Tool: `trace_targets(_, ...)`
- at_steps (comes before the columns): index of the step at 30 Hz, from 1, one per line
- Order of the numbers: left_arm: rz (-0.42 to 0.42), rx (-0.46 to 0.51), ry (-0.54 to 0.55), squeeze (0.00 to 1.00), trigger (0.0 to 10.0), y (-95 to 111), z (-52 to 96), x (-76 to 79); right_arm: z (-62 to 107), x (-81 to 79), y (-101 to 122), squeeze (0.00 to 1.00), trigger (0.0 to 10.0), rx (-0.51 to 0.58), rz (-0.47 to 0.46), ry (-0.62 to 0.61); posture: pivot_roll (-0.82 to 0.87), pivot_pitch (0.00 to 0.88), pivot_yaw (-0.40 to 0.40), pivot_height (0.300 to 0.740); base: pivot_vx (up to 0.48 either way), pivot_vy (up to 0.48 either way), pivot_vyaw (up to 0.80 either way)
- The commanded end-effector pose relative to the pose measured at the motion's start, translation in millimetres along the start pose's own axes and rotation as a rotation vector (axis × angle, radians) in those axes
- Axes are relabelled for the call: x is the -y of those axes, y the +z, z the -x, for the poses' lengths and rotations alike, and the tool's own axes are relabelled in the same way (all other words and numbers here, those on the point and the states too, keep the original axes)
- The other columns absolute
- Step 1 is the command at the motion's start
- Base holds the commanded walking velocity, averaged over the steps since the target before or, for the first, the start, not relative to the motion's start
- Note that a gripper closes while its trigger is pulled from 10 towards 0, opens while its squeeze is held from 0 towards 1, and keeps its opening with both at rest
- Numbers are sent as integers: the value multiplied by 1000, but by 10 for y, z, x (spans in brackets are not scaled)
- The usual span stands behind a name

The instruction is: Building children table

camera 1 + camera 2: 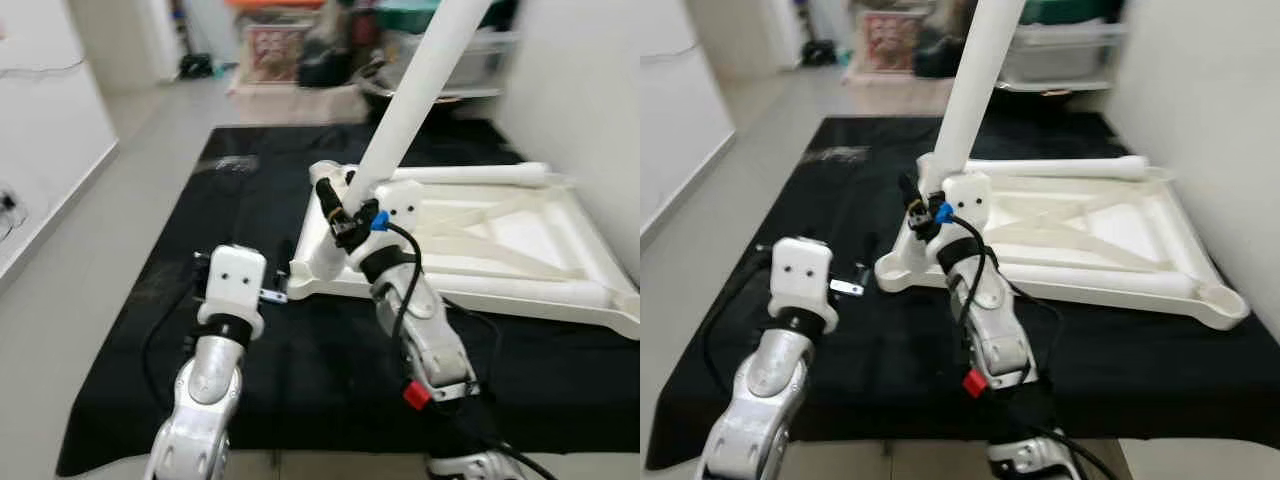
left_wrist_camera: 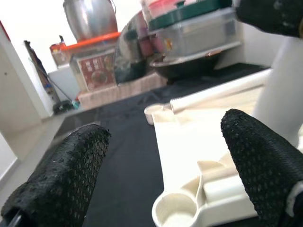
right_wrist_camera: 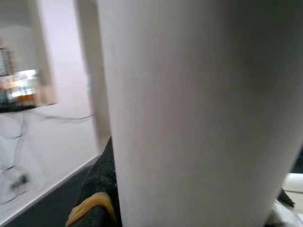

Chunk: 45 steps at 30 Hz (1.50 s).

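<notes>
Gripping the tilted white leg (image 1: 425, 80), right claw (image 1: 345, 215) clamped; left claw (image 2: 161, 161) spread wide beside tabletop (image 1: 520, 250).

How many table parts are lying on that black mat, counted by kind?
Upturned white tabletop: 1
White legs: 3, one held tilted by the right gripper, one lying along the far edge, one along the near edge
Total: 4

I see a cream-white table top (image 1: 560, 235) and matching white leg (image 1: 425, 70) on a plain black mat (image 1: 250, 330). My silver right arm (image 1: 430, 335) carries blue and red tags; black fingers (image 2: 71, 177) show a dimpled texture.
</notes>
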<state>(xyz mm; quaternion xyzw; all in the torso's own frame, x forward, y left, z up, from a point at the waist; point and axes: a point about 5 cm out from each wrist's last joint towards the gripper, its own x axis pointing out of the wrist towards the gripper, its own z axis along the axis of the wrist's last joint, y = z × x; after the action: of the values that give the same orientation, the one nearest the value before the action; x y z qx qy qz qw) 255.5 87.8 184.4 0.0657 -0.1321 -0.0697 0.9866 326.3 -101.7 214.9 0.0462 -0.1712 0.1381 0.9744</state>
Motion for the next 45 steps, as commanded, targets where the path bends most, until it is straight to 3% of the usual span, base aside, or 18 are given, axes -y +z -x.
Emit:
trace_targets(1, -6, -18, 36, 0, 10000, -30, -5, -66, -34, -158, 31, 0, 10000, 21, -23, 49, 30, 0, -31, 740, 262, 0, 0)
trace_targets(10, 8, -8, 52, 0, 10000, -13, 0, -81, -37, -157, 41, 0, 10000, 27, -17, 54, 33, 0, -32, 740, 204, 0, 0)
trace_targets(21, 24, -45, 61, 0, 10000, -61, 6, -92, -106, -120, 111, 0, 10000, 45, -2, 61, 34, 0, -35, 740, 0, 0, 800)
trace_targets(25, 33, -52, 54, 0, 10000, -69, 17, -77, -192, -80, 150, 0, 10000, 43, -7, 63, 38, 0, -40, 740, 0, 0, 800)
trace_targets(34, 50, -85, 29, 0, 10000, -124, 72, -34, -447, 81, 111, 0, 10000, -25, 52, 98, 45, 0, -46, 740, 0, 0, 0)
trace_targets(35, 69, -100, 17, 0, 10000, -146, 108, -22, -520, 137, 83, 0, 10000, -56, 44, 134, 52, 5, -49, 740, 0, 0, 0)
trace_targets(41, 74, -116, -53, 0, 10000, -190, 185, 14, -563, 212, 40, 0, 10000, -96, 53, 176, 57, 36, -54, 740, 0, 0, -667)
trace_targets(45, 82, -169, -170, 0, 10000, -285, 388, 108, -624, 357, 102, 0, 10000, -94, 31, 211, 58, 92, -43, 740, 0, 0, -173)
